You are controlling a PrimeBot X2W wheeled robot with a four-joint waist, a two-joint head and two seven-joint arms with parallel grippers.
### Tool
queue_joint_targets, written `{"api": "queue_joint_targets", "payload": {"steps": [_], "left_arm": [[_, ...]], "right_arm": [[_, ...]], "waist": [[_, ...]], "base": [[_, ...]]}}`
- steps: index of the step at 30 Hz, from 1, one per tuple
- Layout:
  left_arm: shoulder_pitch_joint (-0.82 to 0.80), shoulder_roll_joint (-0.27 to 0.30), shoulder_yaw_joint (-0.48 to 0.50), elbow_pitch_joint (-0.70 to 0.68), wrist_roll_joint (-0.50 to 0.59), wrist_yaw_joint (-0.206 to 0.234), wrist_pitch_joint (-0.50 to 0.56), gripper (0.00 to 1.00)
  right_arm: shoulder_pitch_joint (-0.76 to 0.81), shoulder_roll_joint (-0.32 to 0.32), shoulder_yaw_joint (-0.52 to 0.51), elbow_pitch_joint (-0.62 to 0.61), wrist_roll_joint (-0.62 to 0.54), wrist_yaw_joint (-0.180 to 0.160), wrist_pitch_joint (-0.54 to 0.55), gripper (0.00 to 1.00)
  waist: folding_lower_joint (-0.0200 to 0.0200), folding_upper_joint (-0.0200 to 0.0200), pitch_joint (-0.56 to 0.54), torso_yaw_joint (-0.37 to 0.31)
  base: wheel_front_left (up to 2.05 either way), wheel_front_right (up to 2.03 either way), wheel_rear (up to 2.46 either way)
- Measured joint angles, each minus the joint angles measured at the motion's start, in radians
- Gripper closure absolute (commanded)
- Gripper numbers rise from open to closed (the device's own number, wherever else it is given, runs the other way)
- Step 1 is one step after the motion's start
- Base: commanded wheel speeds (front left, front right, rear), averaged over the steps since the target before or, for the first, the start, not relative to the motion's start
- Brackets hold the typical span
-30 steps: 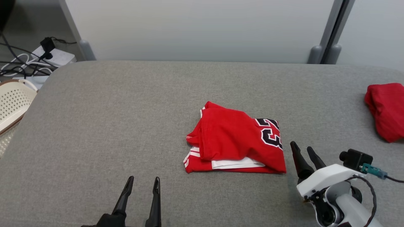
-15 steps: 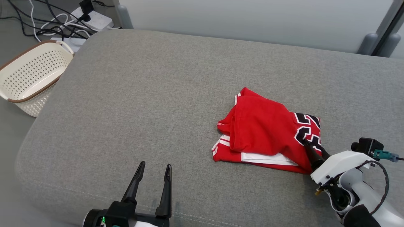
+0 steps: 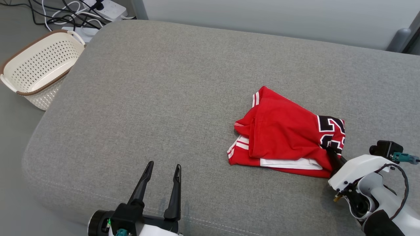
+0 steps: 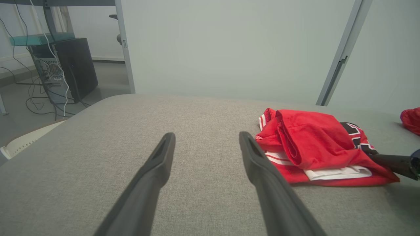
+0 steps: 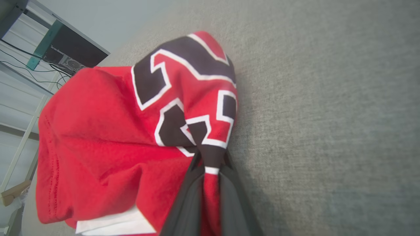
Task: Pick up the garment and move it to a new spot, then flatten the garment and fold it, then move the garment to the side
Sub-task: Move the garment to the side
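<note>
- Gripping a pinch of the garment [image 3: 282, 137], the right gripper [image 5: 210, 160] has its two dark fingers pressed together on the cloth. The pinch sits at the edge carrying the black-and-white number print. In the right wrist view, a strip of red fabric with a white line shows between the fingers.
- Garment location: it lies as a compact folded bundle on the grey padded surface [image 3: 164, 82], right of centre in the head view.
- Garment layers: a red layer is on top, and a white layer sticks out beneath it along the near edge. Red-and-white striped trim shows at the near left corner.
- Right arm: the fingers enter the bundle at its near right corner. The white wrist housing with its small black camera sits directly behind them.
- Left gripper [image 3: 164, 164]: the fingers stand wide apart with nothing between them. It is over the near part of the surface, left of the garment and well apart from it.
- Basket [image 3: 46, 98]: cream, perforated and brown-rimmed, it stands beside the far left corner of the surface.
- Power strip [image 3: 110, 8]: it lies on the floor beyond the basket, among tangled cables.
- Second red cloth [image 4: 411, 119]: it rests on the surface at the right edge of the left wrist view, apart from the garment.
</note>
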Motion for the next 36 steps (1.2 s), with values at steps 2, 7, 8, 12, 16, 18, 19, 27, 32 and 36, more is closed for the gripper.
{"api": "queue_joint_targets", "payload": {"steps": [2,7,8,12,16,18,19,27,32,36], "left_arm": [[0.000,0.000,0.000,0.000,0.000,0.001,0.000,0.00],[-0.003,0.000,0.004,-0.003,0.000,0.003,0.000,0.00],[-0.005,0.000,0.004,-0.003,0.000,0.003,0.000,0.00],[-0.005,0.000,0.004,-0.003,0.000,0.003,0.000,0.00],[-0.006,0.000,0.005,-0.003,0.000,0.003,0.000,0.00],[-0.006,0.000,0.005,-0.002,0.000,0.003,0.000,0.00],[-0.006,0.000,0.005,0.000,0.000,0.002,0.000,0.00],[-0.045,0.000,0.008,0.009,0.002,0.000,0.000,0.00],[-0.071,0.000,0.010,0.010,0.002,-0.002,0.000,0.00],[-0.086,0.000,0.010,0.017,0.005,-0.007,0.000,0.00]], "right_arm": [[-0.001,-0.009,0.023,-0.015,-0.001,0.000,-0.025,1.00],[-0.022,-0.034,0.083,-0.065,-0.006,0.000,-0.072,1.00],[-0.032,-0.042,0.096,-0.077,-0.012,0.000,-0.080,1.00],[-0.077,-0.062,0.141,-0.112,-0.019,0.000,-0.107,1.00],[-0.106,-0.068,0.197,-0.136,-0.029,0.000,-0.125,1.00],[-0.114,-0.071,0.211,-0.138,-0.034,0.000,-0.129,1.00],[-0.117,-0.073,0.216,-0.138,-0.037,0.000,-0.133,1.00],[-0.128,-0.086,0.161,-0.159,-0.074,0.000,-0.145,1.00],[-0.108,-0.088,0.084,-0.176,-0.109,0.000,-0.145,1.00],[-0.073,-0.081,0.049,-0.184,-0.136,0.000,-0.145,1.00]], "waist": [[0.0000,0.0000,0.001,-0.004],[0.0000,0.0000,-0.004,-0.026],[0.0000,0.0001,-0.006,-0.031],[0.0000,0.0000,-0.018,-0.055],[0.0000,0.0000,-0.031,-0.095],[0.0000,0.0000,-0.034,-0.114],[0.0000,0.0000,-0.035,-0.125],[0.0000,0.0000,-0.028,-0.228],[0.0000,0.0000,-0.017,-0.310],[0.0000,0.0000,-0.008,-0.381]], "base": [[0.00,0.00,0.00],[0.00,0.00,0.00],[0.00,0.00,0.00],[0.00,0.00,0.00],[0.00,0.00,0.00],[0.00,0.00,0.00],[0.00,0.00,0.00],[0.00,0.00,0.00],[0.00,0.00,0.00],[0.00,0.00,0.00]]}}
